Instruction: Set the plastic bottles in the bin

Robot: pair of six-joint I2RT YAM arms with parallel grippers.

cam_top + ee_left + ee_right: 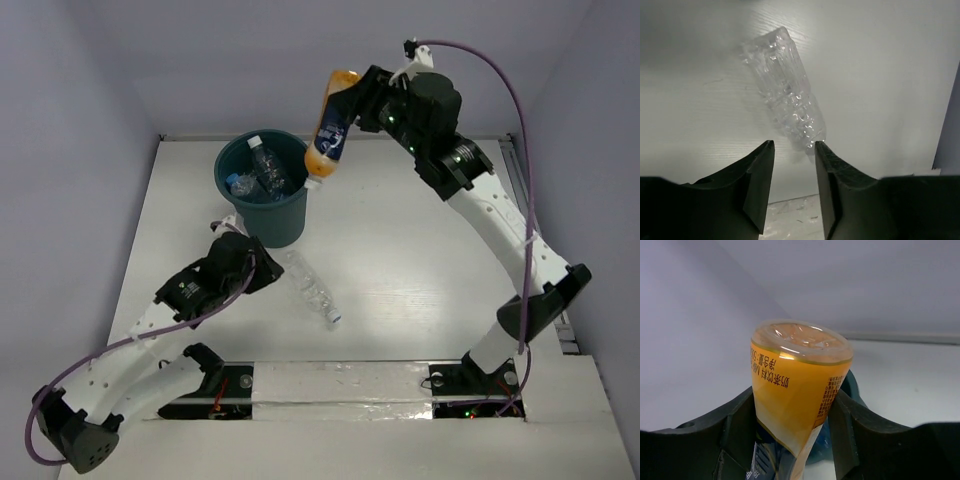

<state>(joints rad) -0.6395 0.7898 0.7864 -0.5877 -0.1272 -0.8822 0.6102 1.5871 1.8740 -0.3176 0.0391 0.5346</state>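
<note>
Tabletop [890,75], bottle [785,95] perhaps touching left pincer [794,143]

From high up behind, you look down on the table [400,260]; your close wrist cameras share its clear bottle [787,95] and orange bottle [795,390].

On the right wrist camera I get only a teal sliver of the bin [850,387] behind the orange bottle [797,390], whose lower end runs off the bottom edge. From above, I can't count the bottles [262,172] heaped inside the bin.
</note>
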